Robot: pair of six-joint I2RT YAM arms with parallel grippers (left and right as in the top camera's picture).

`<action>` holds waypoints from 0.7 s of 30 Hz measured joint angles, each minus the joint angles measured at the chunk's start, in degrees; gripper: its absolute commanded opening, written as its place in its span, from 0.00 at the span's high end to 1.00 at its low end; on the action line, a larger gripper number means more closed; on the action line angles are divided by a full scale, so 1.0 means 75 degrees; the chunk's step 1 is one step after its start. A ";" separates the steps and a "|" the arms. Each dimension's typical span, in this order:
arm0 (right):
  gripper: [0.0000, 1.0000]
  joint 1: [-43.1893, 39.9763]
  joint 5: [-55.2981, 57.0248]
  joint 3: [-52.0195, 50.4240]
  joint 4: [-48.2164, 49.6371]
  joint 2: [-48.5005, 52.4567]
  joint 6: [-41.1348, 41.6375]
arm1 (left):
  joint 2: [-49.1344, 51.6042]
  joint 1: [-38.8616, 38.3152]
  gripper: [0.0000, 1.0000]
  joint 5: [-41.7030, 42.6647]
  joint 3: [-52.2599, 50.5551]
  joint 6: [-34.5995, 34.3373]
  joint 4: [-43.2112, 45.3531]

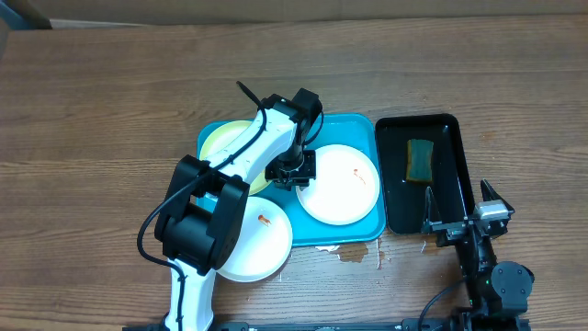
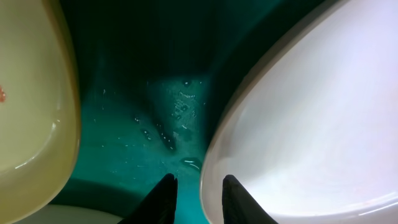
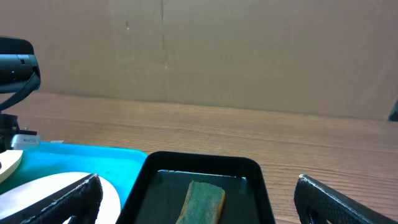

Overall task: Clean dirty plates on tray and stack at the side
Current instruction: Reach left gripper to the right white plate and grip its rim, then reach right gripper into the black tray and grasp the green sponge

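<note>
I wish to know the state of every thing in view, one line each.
tray: wet
right white plate: smeared, in tray
near white plate: smeared, overhanging tray's edge
yellow-green plate: smeared, in tray
sponge: lying in black tray, untouched
left gripper: open, astride right white plate's rim
right gripper: open, empty

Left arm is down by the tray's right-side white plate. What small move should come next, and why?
Probably close the left gripper on the rim of the white plate. Its fingers straddle that edge, one over the plate, one over the tray, with a gap showing, so nothing looks gripped yet.
</note>
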 measured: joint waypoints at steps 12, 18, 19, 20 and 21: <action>0.00 0.0000 0.0000 0.0000 0.0283 -0.0003 -0.0079 | 0.0009 0.0000 0.78 -0.0020 -0.0242 -0.0052 0.0370; 0.00 0.0000 -0.0533 0.0009 0.0396 -0.0006 0.0076 | 0.0009 0.0000 0.84 -0.0020 -0.0248 -0.0114 0.0396; 0.00 0.0000 -0.0586 0.0044 0.0297 -0.0003 0.0154 | 0.0009 0.0000 0.84 -0.0020 -0.0248 -0.0114 0.0399; 0.00 0.0000 -0.0676 0.0140 0.0108 0.0015 0.0254 | 0.0009 0.0000 0.85 -0.0020 -0.0248 -0.0117 0.0399; 0.00 0.0000 -0.0714 0.0297 -0.0079 0.0058 0.0315 | 0.0009 0.0000 0.86 -0.0020 -0.0251 -0.0117 0.0402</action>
